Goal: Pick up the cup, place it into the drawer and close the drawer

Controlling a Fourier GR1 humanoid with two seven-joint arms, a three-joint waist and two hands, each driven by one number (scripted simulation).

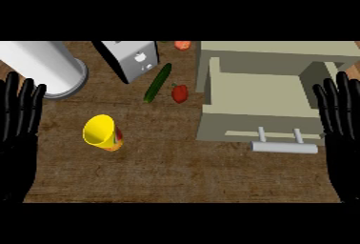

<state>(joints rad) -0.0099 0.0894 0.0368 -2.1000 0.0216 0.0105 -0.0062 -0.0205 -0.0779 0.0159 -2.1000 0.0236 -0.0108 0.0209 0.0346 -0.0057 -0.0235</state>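
Cup (pixel 103 132): on the tabletop (pixel 183 171), left of centre, well apart from the open drawer (pixel 256 102) at right. It sits nearer my left robot hand (pixel 17 124) than my right robot hand (pixel 341 124). Both robot hands rest at the view's edges, fingers straight and pointing up, holding nothing.

Handling (my estimate): nothing shows inside the cup, so it is probably light. The wall looks stiff and smooth, so it may slip. Best hold is fingers and thumb round the side wall, about mid-height, below the rim. A pinch on the rim alone could tip it.

Appearance: bright yellow, with a wide mouth that narrows toward the base and a red-orange print on the outer wall.
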